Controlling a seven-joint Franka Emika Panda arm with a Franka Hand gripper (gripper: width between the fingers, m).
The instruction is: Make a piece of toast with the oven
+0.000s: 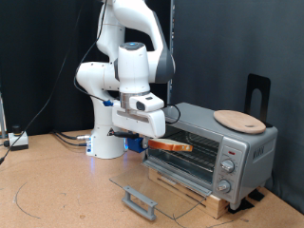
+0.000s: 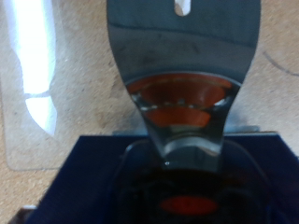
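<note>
Oven [image 1: 211,145] door [image 1: 157,193] lies open and flat. Gripper [image 1: 152,136] at the oven mouth. Spatula is held in the gripper. Wooden plate [image 1: 238,120] on top.

A black curtain [image 1: 218,47] hangs behind a brown tabletop [image 1: 57,185] strewn with cables [image 1: 38,142].

The oven [image 1: 214,152] looks brushed silver metal with a glossy glass door [image 1: 157,189] — its plate [image 1: 238,120] matt wood.
</note>
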